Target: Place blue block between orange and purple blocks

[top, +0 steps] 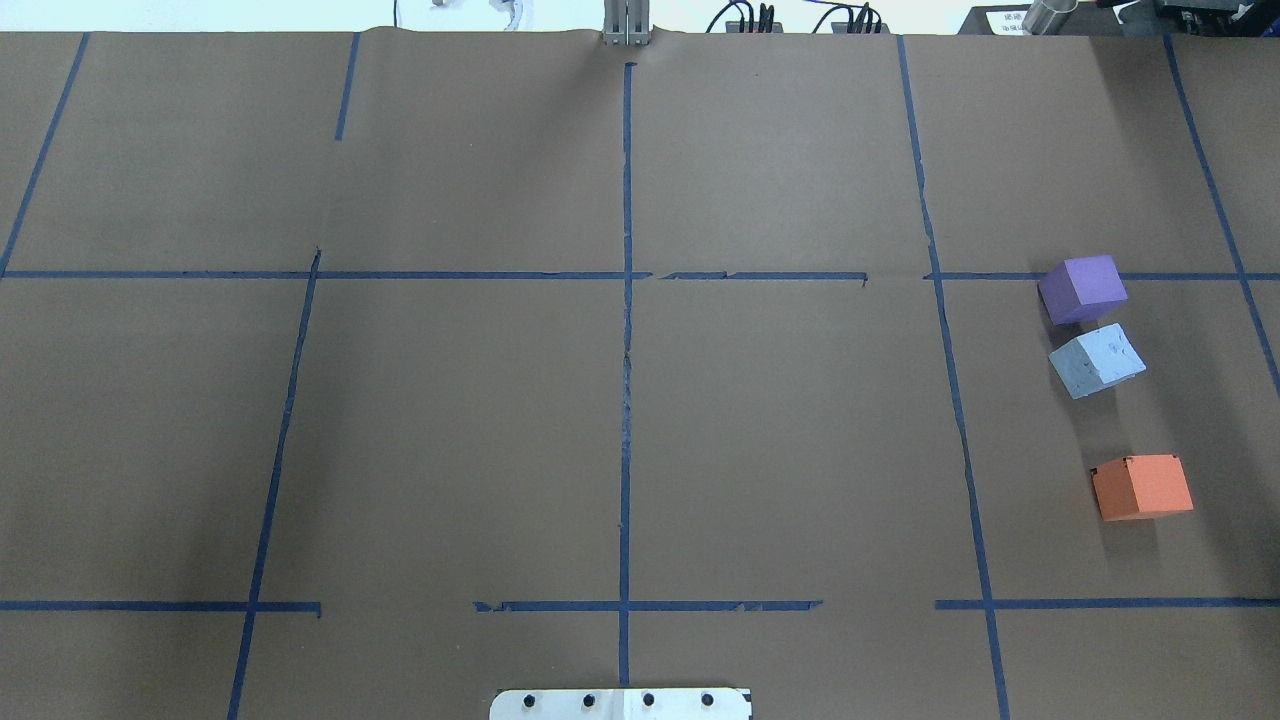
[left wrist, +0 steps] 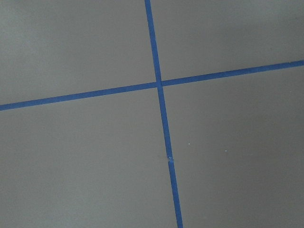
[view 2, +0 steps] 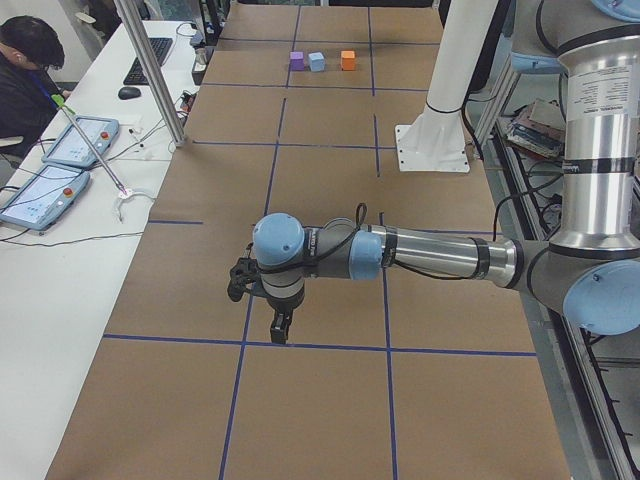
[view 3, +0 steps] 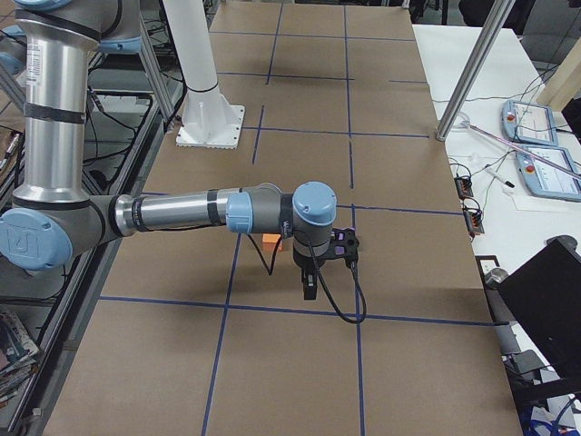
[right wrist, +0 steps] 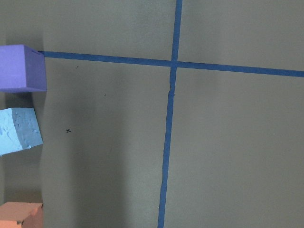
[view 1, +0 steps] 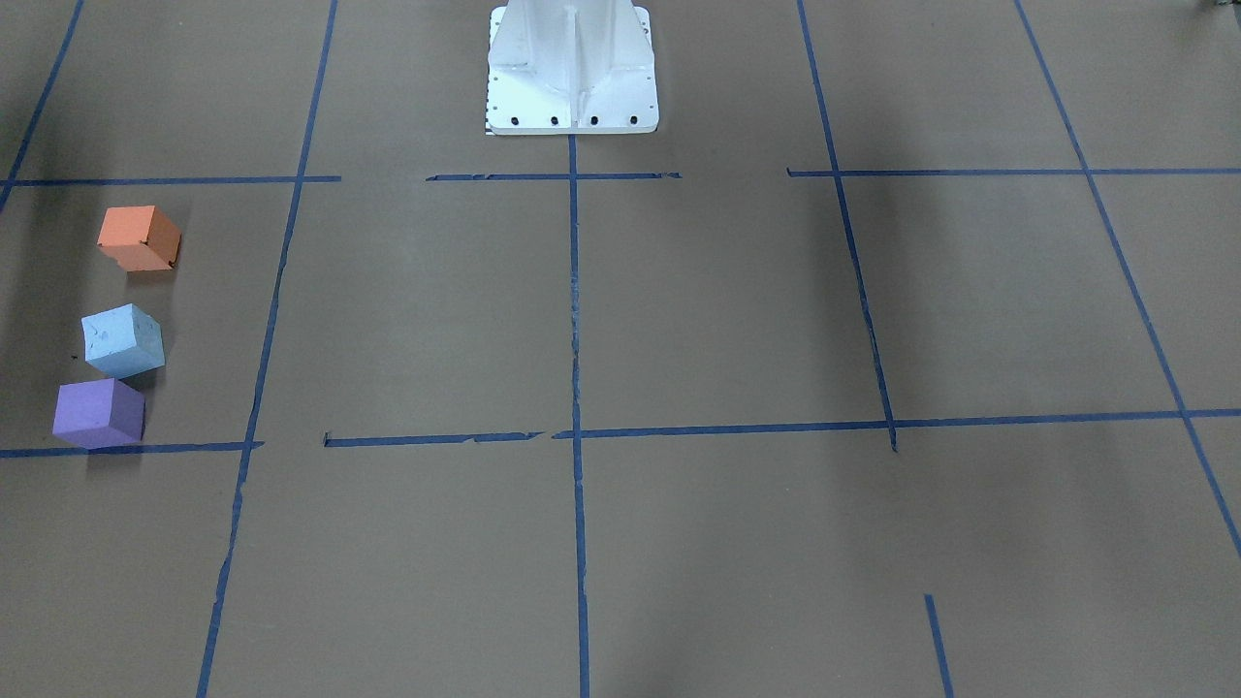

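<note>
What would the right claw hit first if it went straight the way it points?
Likely the bare brown paper: the right gripper points straight down, with the blue block off to one side, though depth is hard to judge.

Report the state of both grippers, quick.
Left gripper: cannot be told, it shows only in a side view.
Right gripper: cannot be told, it shows only in a side view.

Silver-tubed left arm [view 2: 430,255] and right arm [view 3: 172,211] carry pale-blue joint caps [view 2: 277,238] and black cables [view 3: 340,304]; the white pedestal [view 1: 572,68] shows black screws [view 1: 555,121] at six o'clock.
</note>
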### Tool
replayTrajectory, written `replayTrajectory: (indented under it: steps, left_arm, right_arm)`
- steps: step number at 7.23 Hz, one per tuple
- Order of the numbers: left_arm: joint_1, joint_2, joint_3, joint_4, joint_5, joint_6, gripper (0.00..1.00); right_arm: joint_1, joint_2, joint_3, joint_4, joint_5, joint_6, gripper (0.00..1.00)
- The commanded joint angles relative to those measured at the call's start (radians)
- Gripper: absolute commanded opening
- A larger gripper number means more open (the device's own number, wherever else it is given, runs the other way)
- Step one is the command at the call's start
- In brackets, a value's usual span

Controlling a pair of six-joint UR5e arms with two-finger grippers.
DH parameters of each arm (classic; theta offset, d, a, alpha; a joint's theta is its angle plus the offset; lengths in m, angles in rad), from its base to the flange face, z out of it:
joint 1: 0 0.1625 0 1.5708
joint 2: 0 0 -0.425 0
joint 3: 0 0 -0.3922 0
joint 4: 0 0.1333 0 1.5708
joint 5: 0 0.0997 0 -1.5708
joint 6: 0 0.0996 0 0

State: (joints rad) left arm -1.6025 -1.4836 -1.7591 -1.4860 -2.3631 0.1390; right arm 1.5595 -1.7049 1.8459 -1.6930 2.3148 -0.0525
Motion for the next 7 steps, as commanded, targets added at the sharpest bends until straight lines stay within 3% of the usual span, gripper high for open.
replayTrajectory:
  steps: [1, 7]
  left_arm:
    - [0.001, 0.026, -0.007, 0.003, 0.01, -0.001, 1.0]
    - [-0.001, 0.051, -0.023, 0.001, 0.008, -0.001, 1.0]
  right_arm:
    - [0.001, -0.001, 0.003, 0.0, 0.0, 0.0, 1.0]
    - [-0.001, -0.001, 0.004, 0.0, 0.001, -0.001, 1.0]
